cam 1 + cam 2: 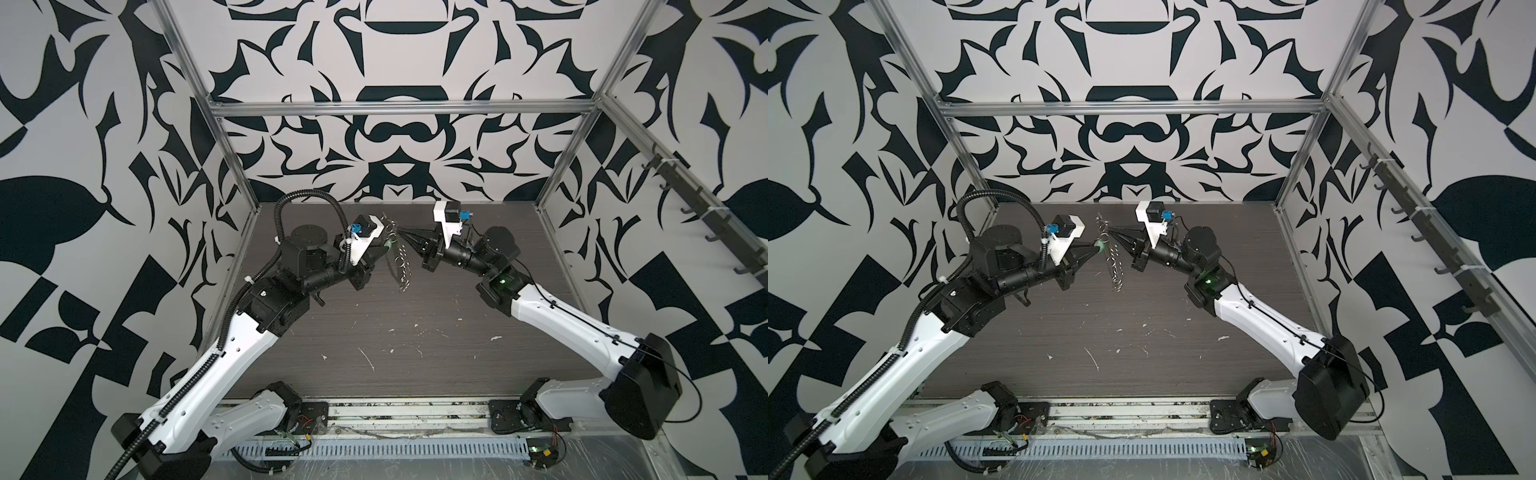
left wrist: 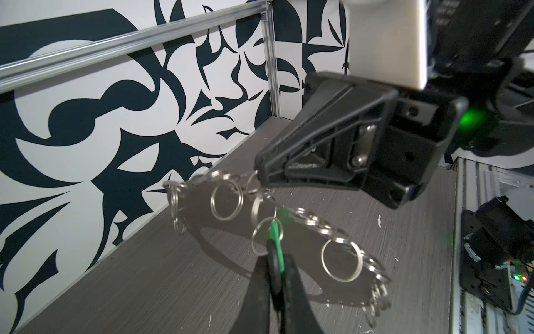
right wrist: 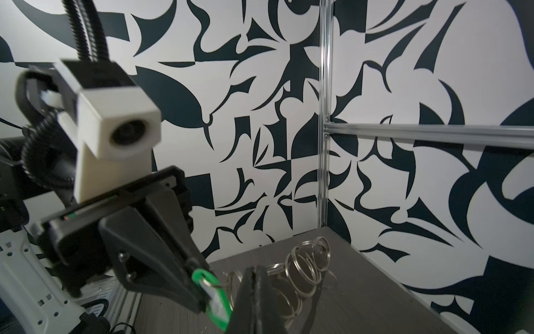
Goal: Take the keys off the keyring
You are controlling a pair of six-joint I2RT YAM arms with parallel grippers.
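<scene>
The dark wood-grain surface (image 1: 415, 324) is lying well below the work. Both arms are meeting in the air over its 12 o'clock half, so the chain is swinging free instead of dragging. The right hand (image 1: 402, 237) is reaching in from 3 o'clock with its fingers pinched together on the upper end of the keyring (image 1: 401, 268). It is acting as the anchor, and the loop with its row of silver split rings (image 2: 313, 221) is dangling toward 6 o'clock, clear of the surface. The left hand (image 1: 384, 248) is coming from 9 o'clock and is clamped on the dark key (image 2: 273, 274) and its green tag (image 2: 276, 231), just beside the right hand's tip. The grips are probably opposed so that one can pull while the other steadies the loop. The key is not yet off, its own ring hanging among the others.
</scene>
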